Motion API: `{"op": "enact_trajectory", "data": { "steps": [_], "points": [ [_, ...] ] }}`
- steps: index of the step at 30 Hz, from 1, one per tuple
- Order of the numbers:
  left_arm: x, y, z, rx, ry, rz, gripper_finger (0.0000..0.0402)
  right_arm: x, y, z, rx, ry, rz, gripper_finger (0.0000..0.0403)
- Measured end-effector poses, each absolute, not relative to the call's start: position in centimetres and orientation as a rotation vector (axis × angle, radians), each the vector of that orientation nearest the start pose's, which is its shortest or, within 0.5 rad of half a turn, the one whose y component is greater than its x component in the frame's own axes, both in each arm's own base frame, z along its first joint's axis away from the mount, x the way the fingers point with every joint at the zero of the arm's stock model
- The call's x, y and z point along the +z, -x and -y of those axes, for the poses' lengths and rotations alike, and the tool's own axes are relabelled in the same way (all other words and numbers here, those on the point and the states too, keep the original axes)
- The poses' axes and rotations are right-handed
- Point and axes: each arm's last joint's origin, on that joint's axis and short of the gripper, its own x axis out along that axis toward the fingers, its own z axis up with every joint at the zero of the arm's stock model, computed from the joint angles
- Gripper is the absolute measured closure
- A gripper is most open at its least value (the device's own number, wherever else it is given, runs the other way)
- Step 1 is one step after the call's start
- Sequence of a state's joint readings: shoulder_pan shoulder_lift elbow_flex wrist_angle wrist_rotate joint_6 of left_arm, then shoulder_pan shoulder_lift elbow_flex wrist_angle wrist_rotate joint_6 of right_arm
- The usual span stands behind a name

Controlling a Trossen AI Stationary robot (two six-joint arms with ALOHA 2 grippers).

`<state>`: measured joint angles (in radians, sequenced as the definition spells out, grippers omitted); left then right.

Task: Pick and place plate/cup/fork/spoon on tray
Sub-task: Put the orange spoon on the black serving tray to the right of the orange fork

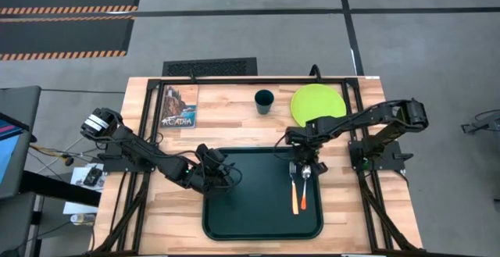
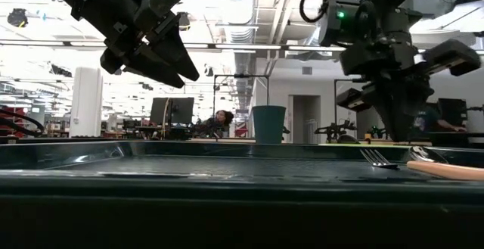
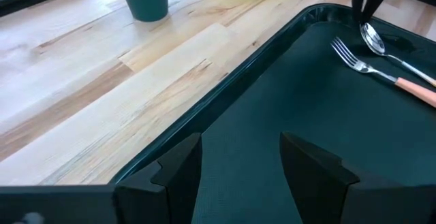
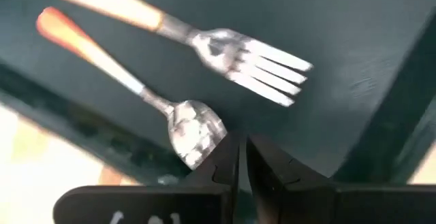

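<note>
Waiting, left gripper (image 1: pixel 221 173): I am hovering over the tray's (image 1: pixel 242 210) left part, fingers (image 3: pixel 178 171) standing apart, holding nothing.
Booklet (image 1: pixel 180 105): lying on the table (image 1: pixel 226 116) at the back left, off the tray.
Cup (image 1: pixel 264 101): standing on the table behind the tray, not yet moved.
Fork (image 1: pixel 294 187): lying on the tray's right part, done.
Spoon (image 1: pixel 304 187): lying just beside the fork, done.
Right gripper (image 1: pixel 306 161): I am hanging over the spoon's bowl, fingers nearly together, gripping nothing.
Plate (image 1: pixel 316 104): sitting on the table at the back right, left to do.
</note>
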<state>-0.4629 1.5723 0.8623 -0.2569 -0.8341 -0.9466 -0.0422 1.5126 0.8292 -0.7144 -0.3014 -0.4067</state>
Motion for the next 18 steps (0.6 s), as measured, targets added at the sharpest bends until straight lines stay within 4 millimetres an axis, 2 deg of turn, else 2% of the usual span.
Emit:
{"op": "enact_trajectory", "data": {
  "steps": [4, 8, 12, 14, 18],
  "points": [
    [18.2, -27.5, 11.0, 0.661, 0.325, -0.515, 0.0217, 18.1, -26.1, 0.6, 0.374, 0.041, -1.289, 0.0347],
    [18.4, -28.0, 10.6, 0.660, 0.375, -0.488, 0.0217, 21.4, -27.1, 1.0, 0.352, -0.053, -1.269, 0.0346],
    [18.5, -28.4, 10.3, 0.635, 0.416, -0.492, 0.0217, 24.4, -27.2, 1.3, 0.298, -0.120, -1.319, 0.0346],
    [18.6, -28.6, 10.3, 0.618, 0.439, -0.486, 0.0217, 25.1, -26.9, 1.6, 0.224, -0.183, -1.366, 0.0346],
    [18.8, -28.8, 10.4, 0.596, 0.466, -0.471, 0.0217, 24.7, -25.8, 1.3, 0.076, -0.362, -1.501, 0.0346]
  ]
}}
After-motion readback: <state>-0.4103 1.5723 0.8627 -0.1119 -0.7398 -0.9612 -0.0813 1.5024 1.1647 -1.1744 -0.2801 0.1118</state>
